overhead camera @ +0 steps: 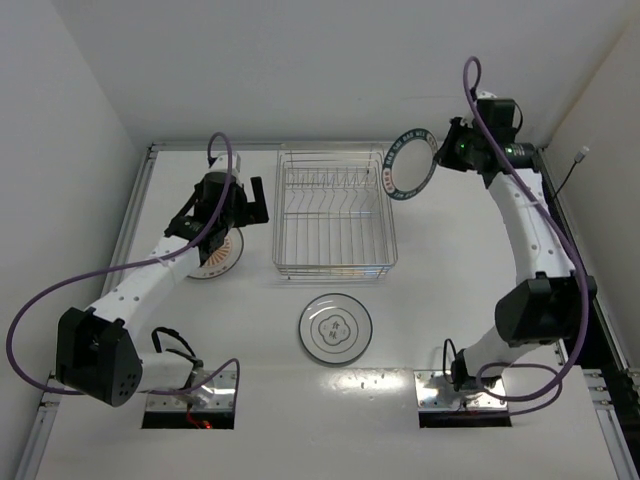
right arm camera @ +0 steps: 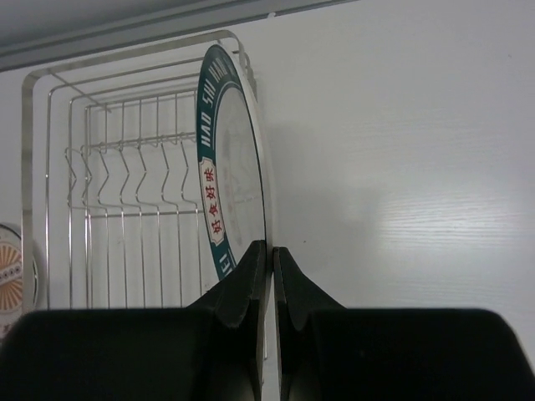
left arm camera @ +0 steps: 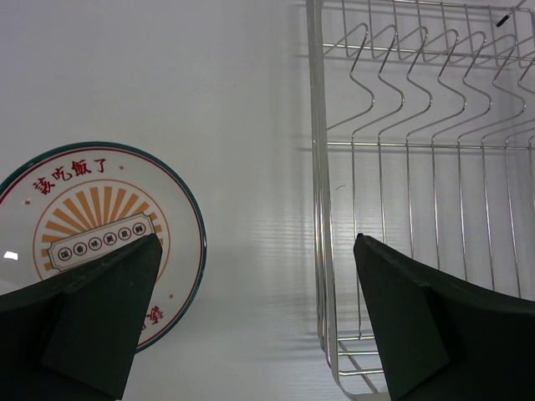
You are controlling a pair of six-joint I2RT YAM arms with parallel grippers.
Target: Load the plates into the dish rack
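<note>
Edgewise, white plate (right arm camera: 238, 184) with teal, apparently lettered rim, in right gripper (right arm camera: 269, 249).

Dark-rimmed plate (overhead camera: 410, 165) in right hand (overhead camera: 441, 156)

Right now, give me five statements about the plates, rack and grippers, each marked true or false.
1. The right gripper pinches the dark-rimmed plate by its edge. True.
2. The dish rack holds two plates. False: no plate stands in it.
3. The left gripper is open. True.
4. The flower-outline plate leans on the rack. False: it lies flat on the table, apart from the rack.
5. The left gripper grips the orange-centred plate. False: that plate lies on the table.
</note>
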